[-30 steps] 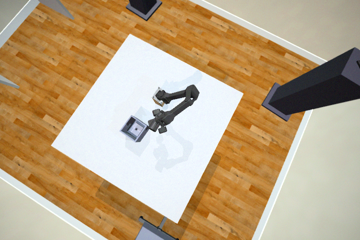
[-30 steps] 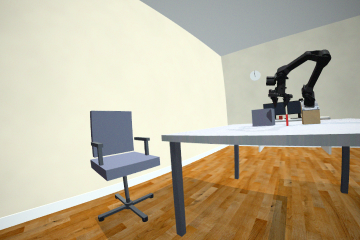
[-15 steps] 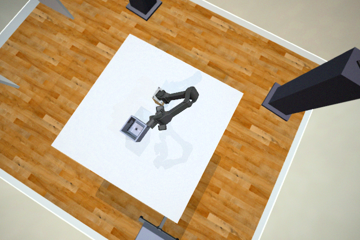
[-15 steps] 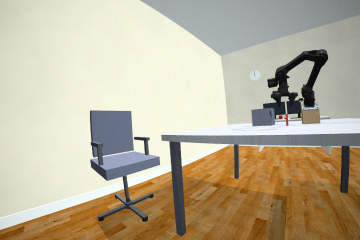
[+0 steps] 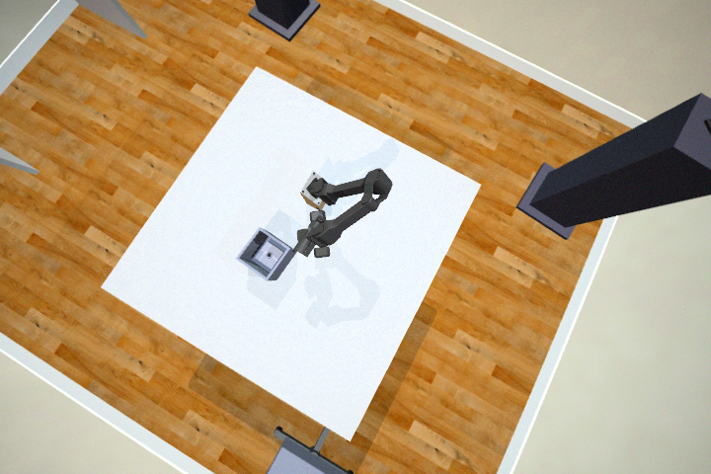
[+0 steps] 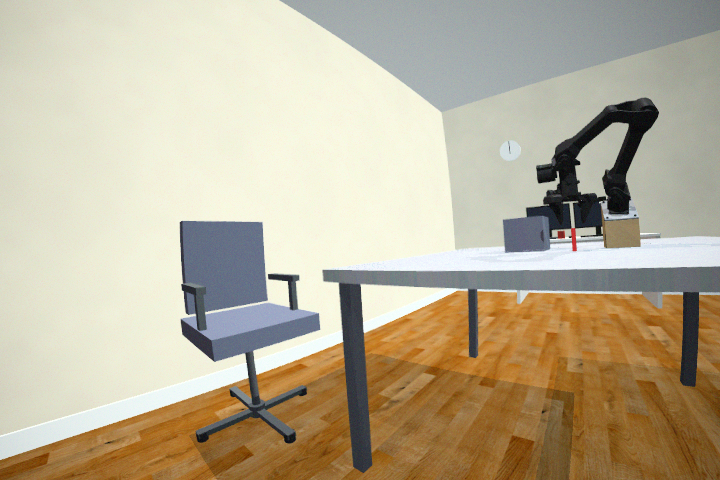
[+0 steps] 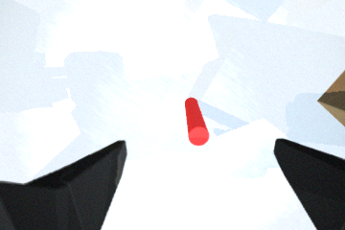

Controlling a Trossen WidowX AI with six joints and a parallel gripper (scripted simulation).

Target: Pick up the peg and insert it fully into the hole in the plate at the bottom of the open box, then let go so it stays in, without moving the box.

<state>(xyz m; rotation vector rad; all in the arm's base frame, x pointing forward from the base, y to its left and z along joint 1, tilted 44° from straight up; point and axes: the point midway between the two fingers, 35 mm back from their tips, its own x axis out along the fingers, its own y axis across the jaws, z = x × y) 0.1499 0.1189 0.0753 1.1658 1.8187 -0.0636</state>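
Overhead first: gripper (image 5: 307, 250) hangs just right of the open box (image 5: 245, 249), jaws wide apart and holding nothing; the peg is hidden under the arm here.

Side view now: peg (image 6: 574, 240) stands upright on the table (image 6: 485, 276), long axis vertical, between the box and the tan pedestal (image 6: 621, 233), directly beneath the claw.

Wrist view: red peg (image 7: 195, 122) sits centred between the two dark fingers, a little ahead of them, untouched. A straight descent looks like the next call.
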